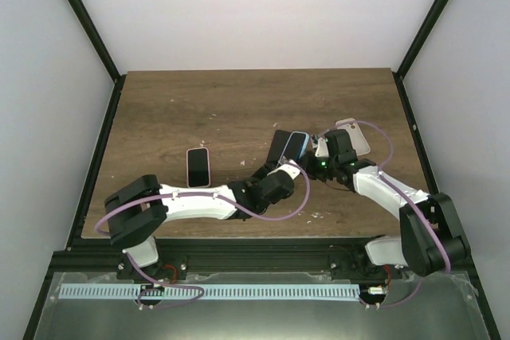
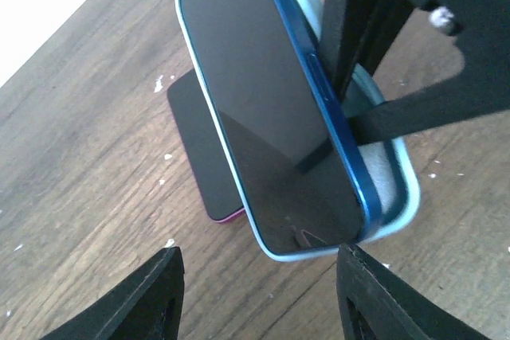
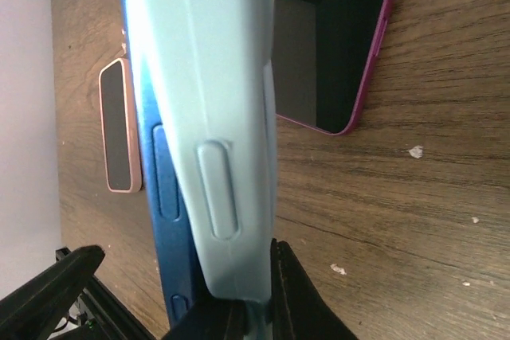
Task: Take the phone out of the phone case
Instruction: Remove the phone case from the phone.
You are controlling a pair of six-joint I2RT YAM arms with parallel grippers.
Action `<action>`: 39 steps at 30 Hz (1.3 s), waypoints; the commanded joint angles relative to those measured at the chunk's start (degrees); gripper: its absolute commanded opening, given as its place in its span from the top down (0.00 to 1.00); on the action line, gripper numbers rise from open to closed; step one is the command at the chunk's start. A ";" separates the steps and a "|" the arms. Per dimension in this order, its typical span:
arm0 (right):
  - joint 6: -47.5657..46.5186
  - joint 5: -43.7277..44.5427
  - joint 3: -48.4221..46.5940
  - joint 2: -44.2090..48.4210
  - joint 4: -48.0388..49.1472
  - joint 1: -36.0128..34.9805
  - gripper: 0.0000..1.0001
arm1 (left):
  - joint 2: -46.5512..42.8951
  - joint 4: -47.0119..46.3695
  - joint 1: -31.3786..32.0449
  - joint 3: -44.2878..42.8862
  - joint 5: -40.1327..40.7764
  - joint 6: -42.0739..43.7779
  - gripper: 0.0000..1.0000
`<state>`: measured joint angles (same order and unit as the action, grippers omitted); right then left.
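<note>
A blue-framed phone (image 2: 271,117) stands on edge above the table, partly peeled out of its light blue case (image 2: 398,173). In the right wrist view the case (image 3: 207,77) bulges away from the phone's blue side (image 3: 163,197). My right gripper (image 3: 259,320) is shut on the case's edge and holds it up; in the top view it (image 1: 317,153) is just right of the phone (image 1: 296,147). My left gripper (image 2: 263,300) is open and empty just below the phone's lower corner, its right fingertip (image 2: 370,284) close to the case. In the top view the left gripper (image 1: 279,171) is in front of the phone.
A dark phone in a magenta case (image 2: 199,149) lies flat on the wooden table (image 1: 199,109) behind the held phone, also in the right wrist view (image 3: 335,45). A pink-cased phone (image 1: 198,166) lies to the left. Another pale phone (image 1: 355,134) lies behind the right gripper.
</note>
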<state>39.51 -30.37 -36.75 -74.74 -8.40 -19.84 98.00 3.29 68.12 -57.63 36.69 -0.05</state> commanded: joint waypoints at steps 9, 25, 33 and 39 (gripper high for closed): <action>-1.35 -2.29 -0.61 -1.99 4.26 1.53 0.99 | -2.05 -7.41 -1.32 1.47 -7.43 2.01 0.48; -1.02 -4.22 -0.78 -2.02 4.54 1.60 0.99 | 5.53 -6.27 -1.77 -3.28 1.04 5.02 0.53; -1.01 -7.97 -0.64 -3.29 5.36 1.78 0.99 | 9.43 -10.83 -1.76 -2.65 10.47 12.46 0.53; -0.96 -10.77 -0.42 -3.59 6.65 1.90 0.99 | 11.93 -20.48 -1.91 -0.72 13.40 20.59 0.51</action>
<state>39.53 -33.76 -36.64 -79.13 -3.79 -17.74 106.94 -10.50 67.81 -59.86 43.16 13.17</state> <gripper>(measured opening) 0.066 0.499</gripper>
